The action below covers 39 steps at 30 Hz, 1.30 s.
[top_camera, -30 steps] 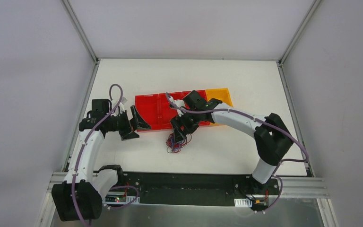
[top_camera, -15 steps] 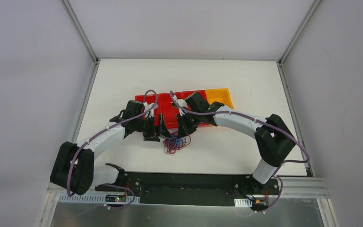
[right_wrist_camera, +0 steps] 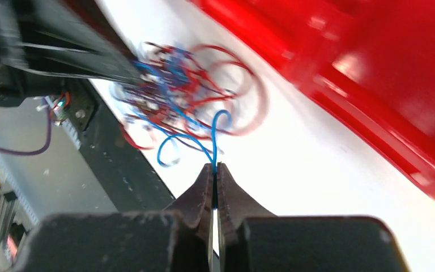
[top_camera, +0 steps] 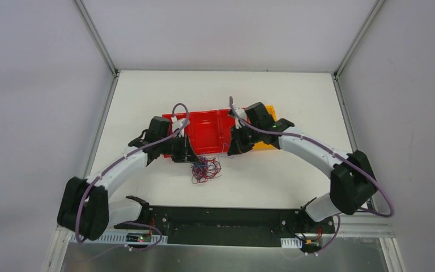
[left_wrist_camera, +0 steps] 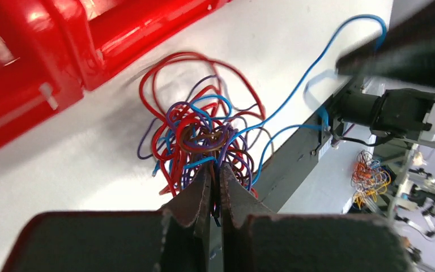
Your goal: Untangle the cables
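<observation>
The left tool (left_wrist_camera: 215, 173) is pinched shut on strands at the edge of the cables (top_camera: 205, 169), a clump just in front of the red bin (top_camera: 209, 127). The right tool (right_wrist_camera: 214, 169) is clamped on one blue wire (right_wrist_camera: 213, 148) leading out of the clump. The strands look light, limp and likely to snag, so single free loops are probably the best place to grip.
</observation>
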Available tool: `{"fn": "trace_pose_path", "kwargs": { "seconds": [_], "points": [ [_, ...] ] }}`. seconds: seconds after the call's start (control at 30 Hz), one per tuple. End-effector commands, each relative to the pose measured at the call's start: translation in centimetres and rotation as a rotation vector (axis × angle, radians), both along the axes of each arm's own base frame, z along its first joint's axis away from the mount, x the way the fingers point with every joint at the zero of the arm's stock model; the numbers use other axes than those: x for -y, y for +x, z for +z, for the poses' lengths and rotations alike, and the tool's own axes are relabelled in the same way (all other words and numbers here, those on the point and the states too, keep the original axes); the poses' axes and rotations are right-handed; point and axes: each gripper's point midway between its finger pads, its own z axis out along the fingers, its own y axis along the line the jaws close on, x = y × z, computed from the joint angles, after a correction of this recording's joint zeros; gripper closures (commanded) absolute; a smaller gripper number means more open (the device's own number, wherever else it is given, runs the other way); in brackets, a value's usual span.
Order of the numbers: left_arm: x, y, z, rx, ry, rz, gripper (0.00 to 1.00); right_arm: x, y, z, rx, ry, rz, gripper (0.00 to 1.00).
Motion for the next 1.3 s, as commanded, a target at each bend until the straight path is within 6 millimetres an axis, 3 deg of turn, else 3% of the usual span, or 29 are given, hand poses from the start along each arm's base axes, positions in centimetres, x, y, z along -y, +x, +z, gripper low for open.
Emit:
{"fn": "trace_pose_path", "kwargs": {
  "seconds": [0.0, 0.1, 0.3, 0.4, 0.5, 0.8, 0.83, 0.87, 0.9, 1.1, 1.27],
  "points": [
    [-3.0, -2.1, 3.0, 0.101, 0.031, 0.000, 1.00, 7.1, 0.7, 1.9, 0.059, -0.107, -0.140, 1.00],
    [-5.0, -3.2, 4.4, 0.167, 0.107, -0.015, 1.00, 10.9, 0.5, 2.6, 0.085, -0.156, -0.198, 1.00],
    [-7.8, -2.5, 6.5, 0.295, 0.289, -0.076, 1.00, 17.5, 0.8, 4.3, 0.169, -0.260, -0.313, 1.00],
    [-9.8, -2.6, 5.6, 0.238, 0.431, -0.168, 1.00, 19.9, 1.4, 5.7, 0.212, -0.287, -0.368, 1.00],
    [-10.0, -3.9, 4.8, 0.170, 0.439, -0.312, 1.00, 21.4, 2.0, 7.1, 0.257, -0.292, -0.408, 1.00],
    [-10.9, -3.2, 2.4, 0.025, 0.509, -0.339, 1.00, 23.8, 3.3, 12.5, 0.426, -0.314, -0.509, 1.00],
    [-10.9, -3.2, 2.1, 0.010, 0.516, -0.339, 0.94, 24.0, 3.4, 13.3, 0.443, -0.308, -0.520, 1.00],
    [-10.9, -3.1, 1.9, -0.005, 0.519, -0.342, 0.80, 24.1, 3.4, 14.0, 0.458, -0.300, -0.529, 1.00],
    [-11.0, -3.2, 1.7, -0.020, 0.520, -0.346, 0.73, 24.1, 3.4, 14.7, 0.476, -0.291, -0.537, 1.00],
    [-10.9, -3.1, 2.2, 0.004, 0.516, -0.350, 0.70, 23.9, 3.5, 18.2, 0.544, -0.230, -0.572, 1.00],
    [-10.3, -2.4, 4.4, 0.086, 0.484, -0.316, 0.40, 22.5, 5.2, 20.3, 0.546, -0.148, -0.588, 1.00]
  ]
}}
